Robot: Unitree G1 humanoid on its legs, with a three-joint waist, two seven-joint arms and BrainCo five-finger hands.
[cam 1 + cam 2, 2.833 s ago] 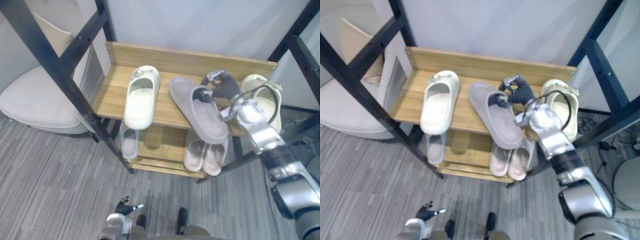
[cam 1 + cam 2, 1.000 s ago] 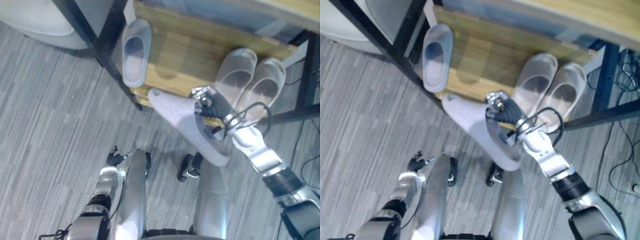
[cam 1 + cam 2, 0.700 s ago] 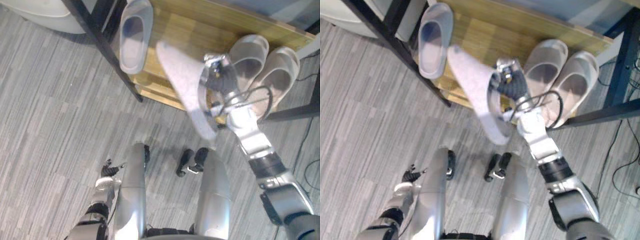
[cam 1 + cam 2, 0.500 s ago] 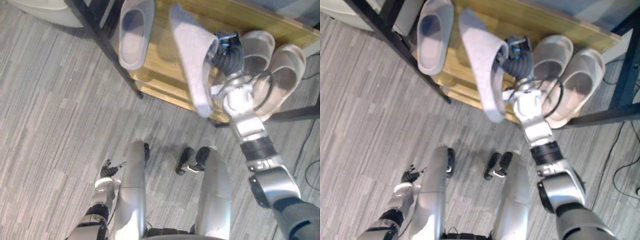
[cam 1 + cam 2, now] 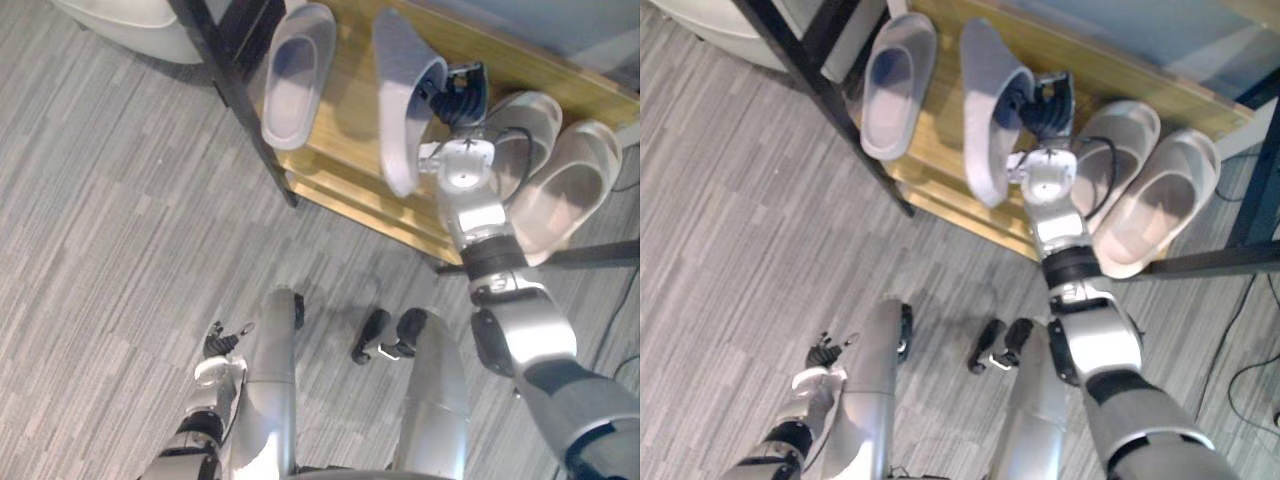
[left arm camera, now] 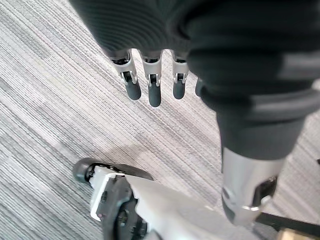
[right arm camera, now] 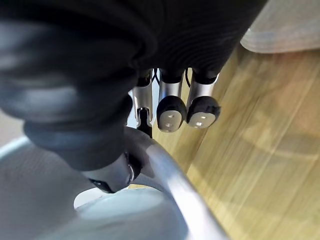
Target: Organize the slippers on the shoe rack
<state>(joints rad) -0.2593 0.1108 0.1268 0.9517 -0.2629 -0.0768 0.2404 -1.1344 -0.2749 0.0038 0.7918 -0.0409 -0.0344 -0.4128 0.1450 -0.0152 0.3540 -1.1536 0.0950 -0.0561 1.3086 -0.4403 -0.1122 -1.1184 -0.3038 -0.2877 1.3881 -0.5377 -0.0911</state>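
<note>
The right robot hand [image 5: 455, 98], in the upper middle of the eye views, is closed on the grey slipper [image 5: 398, 105]. In its wrist view the fingers [image 7: 171, 111] curl in and the thumb sits against the rim of the slipper's strap. The slipper is tipped up on its edge with its strap side toward the hand, above the wooden lower shelf [image 5: 345, 150] of the shoe rack. Whether it touches the wood cannot be told.

To its left on the same shelf lies a second grey slipper [image 5: 295, 75], flat and opening up, close to the rack's black post [image 5: 240, 90]. To the right of the hand, two pale slippers [image 5: 575, 190] sit side by side, reaching over the shelf's front edge.

The left robot hand [image 5: 222, 345] hangs at the lower left with fingers [image 6: 150, 87] straight and relaxed, holding nothing, over the grey carpet floor [image 5: 100, 250].
</note>
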